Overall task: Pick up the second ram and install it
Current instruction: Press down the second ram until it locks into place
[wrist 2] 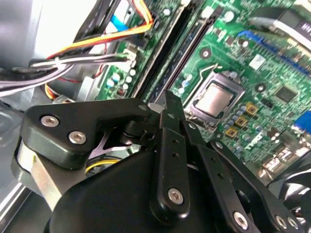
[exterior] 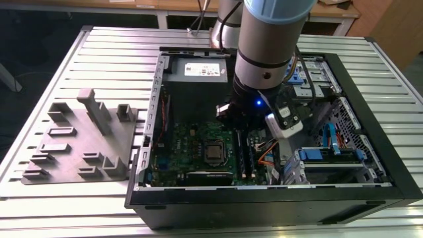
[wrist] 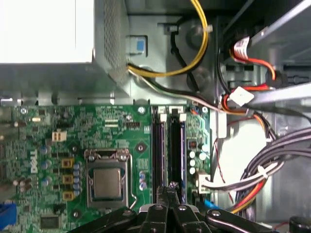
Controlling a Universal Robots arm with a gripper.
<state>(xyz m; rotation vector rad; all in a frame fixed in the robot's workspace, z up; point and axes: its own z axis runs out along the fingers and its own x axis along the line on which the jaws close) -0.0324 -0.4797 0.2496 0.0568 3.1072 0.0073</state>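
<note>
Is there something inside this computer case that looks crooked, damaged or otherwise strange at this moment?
Nothing stands out. The motherboard lies flat in the case, the two memory slots run straight and parallel beside the processor socket, and the cables hang loose beside the board. The hand sits just over the slots.

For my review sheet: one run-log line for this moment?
gripper: shut, above RAM slots | motherboard in open case | second ram: seated, unconfirmed

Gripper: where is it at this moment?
Inside the open case, the gripper hangs over the two black slots, on the exterior view's right of the CPU socket.
</note>
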